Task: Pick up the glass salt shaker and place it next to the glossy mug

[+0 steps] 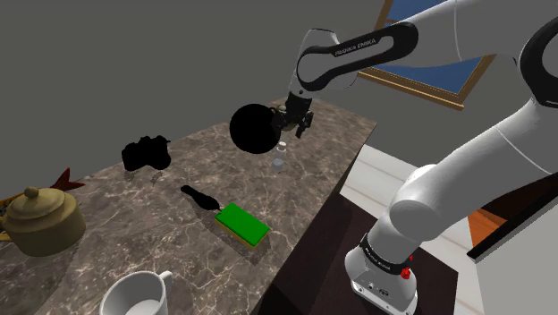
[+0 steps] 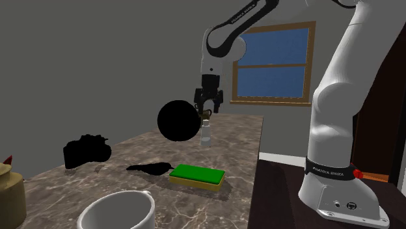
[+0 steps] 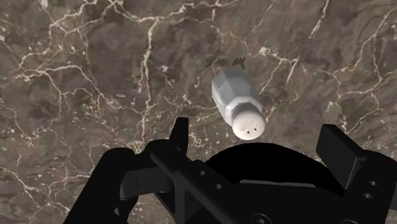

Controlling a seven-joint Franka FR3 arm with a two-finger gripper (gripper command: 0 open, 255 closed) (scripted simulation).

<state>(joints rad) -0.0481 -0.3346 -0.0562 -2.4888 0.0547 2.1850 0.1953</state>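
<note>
The small pale glass salt shaker (image 3: 238, 105) with a pierced cap stands upright on the brown marble counter (image 3: 95, 76), so a grasp from above seems the natural one. For this reason the white arm reaches over it with the black gripper (image 3: 257, 137) pointing down, its 2 fingers apart and not touching the shaker. The white glossy mug (image 1: 134, 293) stands well apart, at the counter's near end.

One shaker (image 3: 238, 105), one mug (image 1: 139, 293), one sponge (image 1: 241, 223), one kettle (image 1: 40, 219)

Grey salt shaker (image 3: 238, 102); green sponge (image 1: 241, 223)
</note>
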